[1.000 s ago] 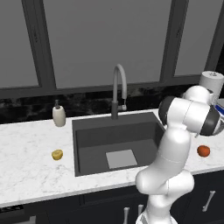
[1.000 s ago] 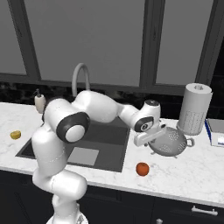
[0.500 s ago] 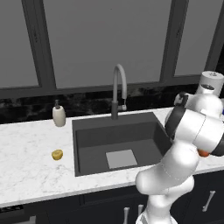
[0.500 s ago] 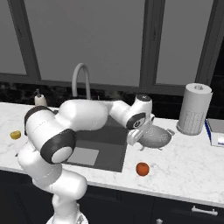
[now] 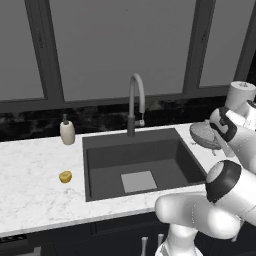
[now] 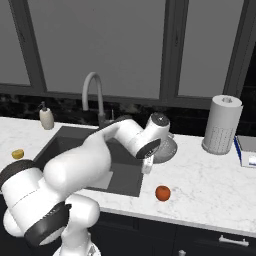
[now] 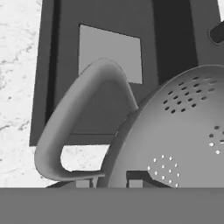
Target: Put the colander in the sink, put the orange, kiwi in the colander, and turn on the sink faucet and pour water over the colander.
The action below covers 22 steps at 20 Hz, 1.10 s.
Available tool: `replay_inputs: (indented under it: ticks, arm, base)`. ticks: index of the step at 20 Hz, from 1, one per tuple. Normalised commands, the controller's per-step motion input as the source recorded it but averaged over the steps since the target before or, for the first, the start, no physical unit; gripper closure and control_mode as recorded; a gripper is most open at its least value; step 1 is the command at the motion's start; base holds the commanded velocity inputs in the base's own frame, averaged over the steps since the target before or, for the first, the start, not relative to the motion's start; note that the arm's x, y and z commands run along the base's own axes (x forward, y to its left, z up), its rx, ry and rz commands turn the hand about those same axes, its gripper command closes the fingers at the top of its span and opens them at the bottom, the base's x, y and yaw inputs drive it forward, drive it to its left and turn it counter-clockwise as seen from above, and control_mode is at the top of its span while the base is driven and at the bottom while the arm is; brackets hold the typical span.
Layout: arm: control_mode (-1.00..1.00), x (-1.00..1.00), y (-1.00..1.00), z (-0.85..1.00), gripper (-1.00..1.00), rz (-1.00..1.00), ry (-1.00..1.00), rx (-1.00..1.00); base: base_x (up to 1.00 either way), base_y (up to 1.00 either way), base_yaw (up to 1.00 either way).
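the tool (image 7: pixel 109 183) is pinched on the colander (image 7: pixel 175 135) rim by its loop handle, lifted at the sink's (image 5: pixel 95 150) right edge. looks like thin stiff metal, light but slick, so i'd grip near the handle.

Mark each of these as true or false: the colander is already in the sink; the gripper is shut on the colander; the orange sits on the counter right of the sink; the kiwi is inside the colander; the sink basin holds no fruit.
1. The colander is already in the sink. False: it is held up beside the basin's right edge, over the counter.
2. The gripper is shut on the colander. True: its tips clamp the rim by a loop handle.
3. The orange sits on the counter right of the sink. True.
4. The kiwi is inside the colander. False: it lies on the counter left of the sink.
5. The sink basin holds no fruit. True.
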Motion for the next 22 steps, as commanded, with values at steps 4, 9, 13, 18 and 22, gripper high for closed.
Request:
replay_inputs:
  ticks: [4, 9, 13, 18, 22]
  arm:
    - [-1.00, -0.35, 0.35, 0.15, 1.00, 0.52, -0.04, 0.00]
    - [-1.00, -0.02, 0.40, 0.23, 1.00, 0.49, 0.01, 0.00]
    - [-1.00, -0.07, 0.44, 0.01, 1.00, 0.51, 0.01, 0.00]
    - [-1.00, 0.05, 0.32, -0.09, 1.00, 0.37, -0.01, 0.00]
    - [-1.00, 0.23, 0.20, -0.08, 1.00, 0.18, 0.00, 0.04]
  base:
    - [0.00, 0.00, 0.00]
    - [0.00, 0.00, 0.00]
    - [0.00, 0.00, 0.00]
    - [0.00, 0.00, 0.00]
    - [0.00, 0.00, 0.00]
